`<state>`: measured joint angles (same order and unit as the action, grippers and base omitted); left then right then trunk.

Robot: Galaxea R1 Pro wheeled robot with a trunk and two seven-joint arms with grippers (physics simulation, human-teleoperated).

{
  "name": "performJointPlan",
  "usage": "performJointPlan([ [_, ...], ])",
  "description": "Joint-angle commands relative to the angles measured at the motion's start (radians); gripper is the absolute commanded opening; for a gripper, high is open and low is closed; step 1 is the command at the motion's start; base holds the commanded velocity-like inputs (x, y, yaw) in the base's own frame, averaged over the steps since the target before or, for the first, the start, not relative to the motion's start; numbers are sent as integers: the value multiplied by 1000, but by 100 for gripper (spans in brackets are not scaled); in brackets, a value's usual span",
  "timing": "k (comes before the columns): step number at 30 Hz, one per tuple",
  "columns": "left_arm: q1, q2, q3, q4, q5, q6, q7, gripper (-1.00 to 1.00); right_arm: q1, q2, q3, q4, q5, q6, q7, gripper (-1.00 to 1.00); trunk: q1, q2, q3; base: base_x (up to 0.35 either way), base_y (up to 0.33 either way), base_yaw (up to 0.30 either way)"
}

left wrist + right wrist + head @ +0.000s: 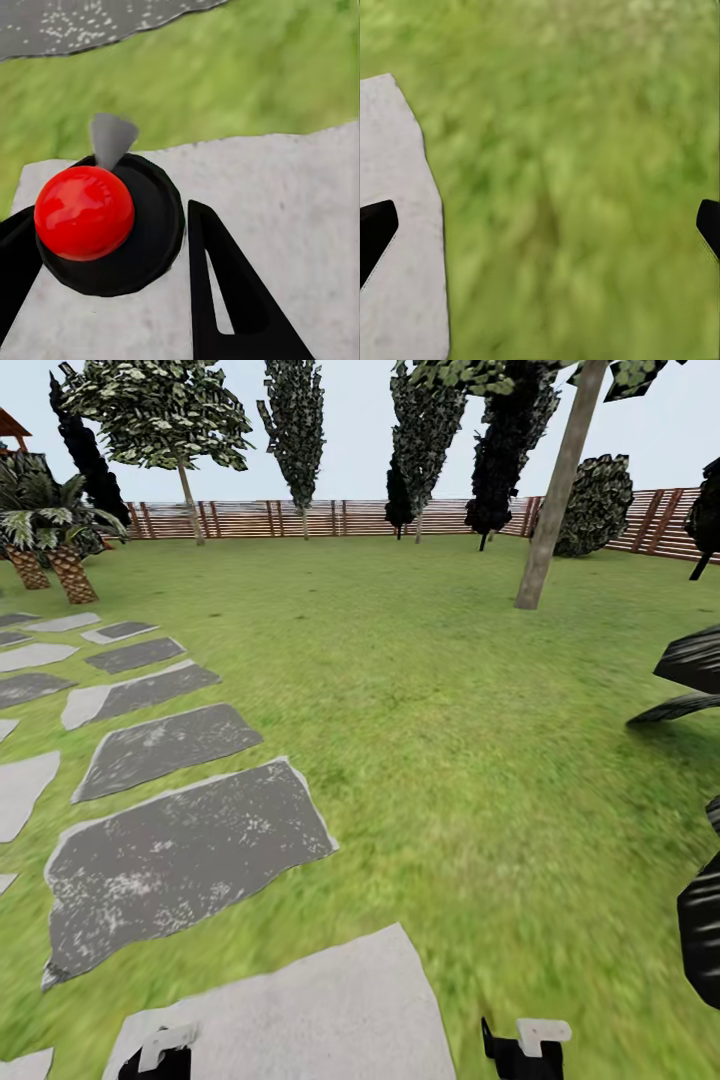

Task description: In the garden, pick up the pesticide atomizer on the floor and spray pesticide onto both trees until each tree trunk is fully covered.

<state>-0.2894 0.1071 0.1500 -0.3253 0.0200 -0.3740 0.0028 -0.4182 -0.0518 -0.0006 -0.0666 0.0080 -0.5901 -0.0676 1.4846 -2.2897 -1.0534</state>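
The left tool (105,247) clamps the atomizer (105,225), red-topped, over a pale slab (285,210). The right tool (540,232) hangs spread above grass (570,150). Open lawn (420,690) separates it from the nearer tree trunk (555,500); dark slabs (180,850) lie leftward

Glossy red ball top (84,212) on a matt black plastic-looking disc (146,244), rough speckled grey stone slab (180,855), blurry matt grass (480,760), slatted brown wooden fence (260,518), smooth mottled tree trunk (555,500)

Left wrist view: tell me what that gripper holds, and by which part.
The left gripper has its fingers either side of the atomizer's black body, below the red top. Whether they grip it cannot be told.
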Motion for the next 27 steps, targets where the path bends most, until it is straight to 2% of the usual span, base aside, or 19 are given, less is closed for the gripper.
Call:
performJointPlan([
  [1,-1,0,0,1,2,-3,0,-100,-1,0,1,1,1,-3,-3,100,0,0,-1,337,0,0],
  [10,-1,1,0,-4,3,-2,0,-100,-1,-2,1,2,1,-3,-3,100,0,0,-1,337,0,-137],
  [27,-1,-1,-1,0,1,-3,0,-100,-1,0,2,3,3,-1,-3,100,0,0,-1,337,0,-7],
])
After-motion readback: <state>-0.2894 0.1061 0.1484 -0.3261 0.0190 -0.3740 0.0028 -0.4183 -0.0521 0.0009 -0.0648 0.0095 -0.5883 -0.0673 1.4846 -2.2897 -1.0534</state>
